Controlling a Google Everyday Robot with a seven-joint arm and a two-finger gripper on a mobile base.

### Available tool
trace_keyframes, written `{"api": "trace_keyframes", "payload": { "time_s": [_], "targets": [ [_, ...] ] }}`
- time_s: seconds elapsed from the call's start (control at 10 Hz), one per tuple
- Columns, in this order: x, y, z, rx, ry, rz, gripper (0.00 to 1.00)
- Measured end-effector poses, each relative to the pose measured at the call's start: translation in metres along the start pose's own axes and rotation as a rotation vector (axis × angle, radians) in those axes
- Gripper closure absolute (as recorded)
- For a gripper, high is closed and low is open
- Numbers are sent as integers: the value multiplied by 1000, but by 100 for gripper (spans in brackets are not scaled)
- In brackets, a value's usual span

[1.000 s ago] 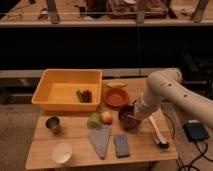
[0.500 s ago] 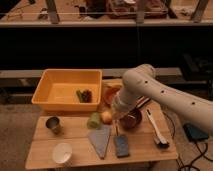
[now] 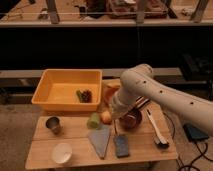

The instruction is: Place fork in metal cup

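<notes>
The metal cup (image 3: 53,124) stands upright at the left of the wooden table (image 3: 75,135), in front of the yellow bin. My gripper (image 3: 116,119) is at the end of the white arm (image 3: 150,92), well above the table's middle. It is between an orange fruit (image 3: 105,117) and the dark red bowl (image 3: 132,120), well to the right of the cup. A thin sliver (image 3: 115,130) pointing down below the gripper looks like the fork. It is held.
A yellow bin (image 3: 50,92) holding small items stands at the back left, with an orange bowl (image 3: 111,93) beside it. A green object (image 3: 93,121), grey cloth (image 3: 101,141), blue sponge (image 3: 121,145), white cup (image 3: 62,152) and white-handled brush (image 3: 155,129) lie on the table.
The arm has swung left from the table's right side. The gripper has moved from over the dark red bowl to its left edge, towards the middle.
</notes>
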Motion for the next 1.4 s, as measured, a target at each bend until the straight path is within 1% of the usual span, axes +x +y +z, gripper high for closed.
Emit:
{"api": "trace_keyframes", "payload": {
  "time_s": [0.3, 0.4, 0.7, 0.9, 1.0, 1.2, 1.3, 1.4],
  "targets": [
    [0, 0, 0, -1, 0, -1, 100],
    [2, -1, -1, -2, 3, -19, 100],
    [17, -32, 6, 16, -11, -178, 100],
    [33, -86, 15, 33, -23, -343, 100],
    [38, -103, 17, 35, -26, -397, 100],
    [53, -157, 24, 35, -25, -568, 100],
    [59, -180, 27, 31, -18, -635, 100],
    [61, -191, 28, 30, -15, -667, 100]
  ]
}}
